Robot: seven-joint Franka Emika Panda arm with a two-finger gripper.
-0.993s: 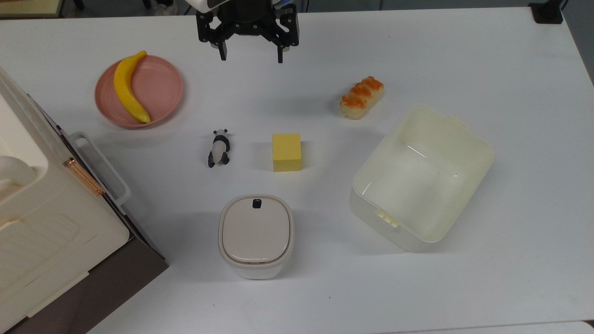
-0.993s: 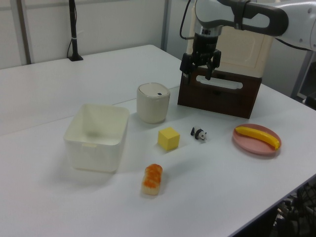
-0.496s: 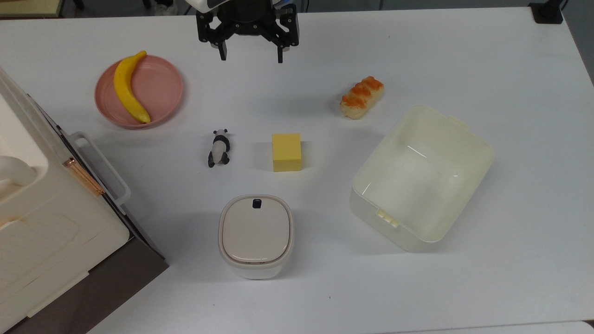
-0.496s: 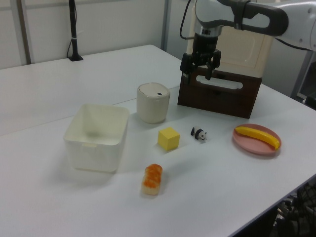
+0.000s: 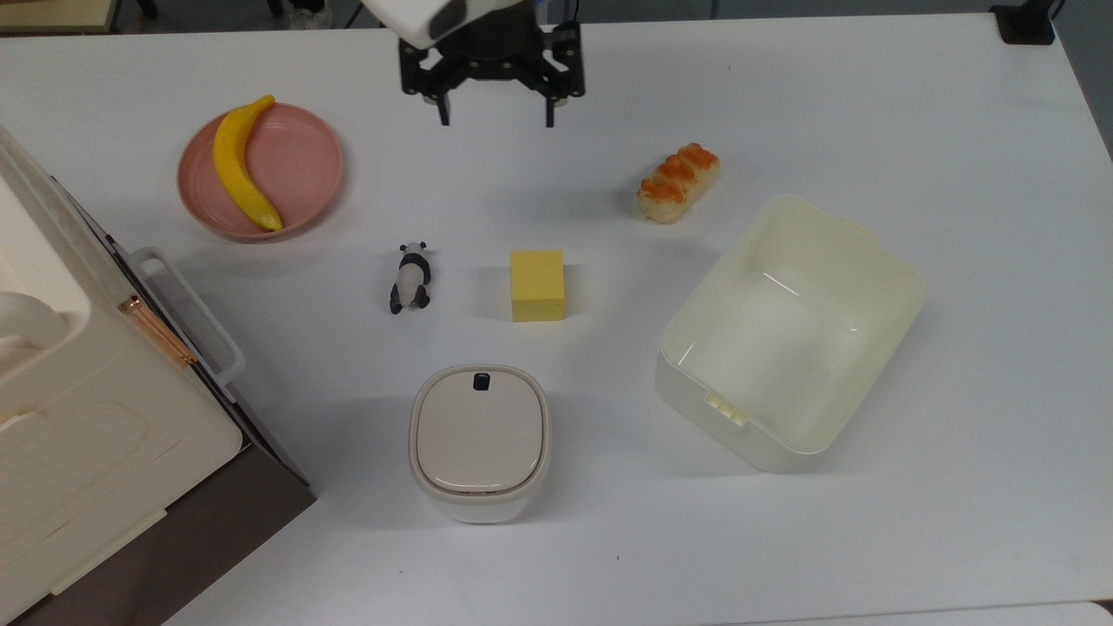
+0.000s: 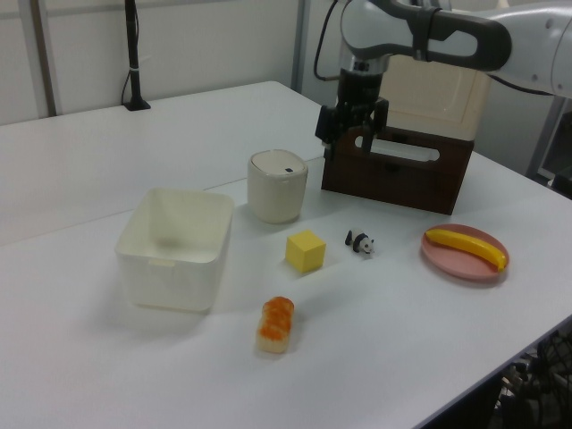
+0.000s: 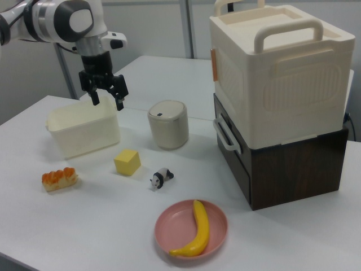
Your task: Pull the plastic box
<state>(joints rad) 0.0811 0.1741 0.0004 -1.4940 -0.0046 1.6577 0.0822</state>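
black and wide apart, the jaws of the robot gripper hang above the white bench with nothing between them and nothing touching them; in the right view the gripper is seen in front of the box's far rim, but the top view puts it well apart from the box.

the large cream-white translucent plastic box, lidless and empty, sits on the bench well away from the jaws, toward the top view's lower right; it is turned at an angle, with a small latch tab on the short side farthest from the jaws. in the left view the plastic box stands at the left view's left, with open bench on every side of it.

nearest the jaws on the box's side lies an orange-glazed bread roll. a yellow foam cube and a small panda figure lie below the jaws in the top view, and a cream rounded-square lidded container with a dark button beyond those. a yellow banana on a pink round plate lies to the top view's left of the jaws. a big cream case on a dark brown base stands at the bench's edge.

against half a second ago, the gripper has shifted a little toward the top view's right and lower; the box and the other things lie as they did.
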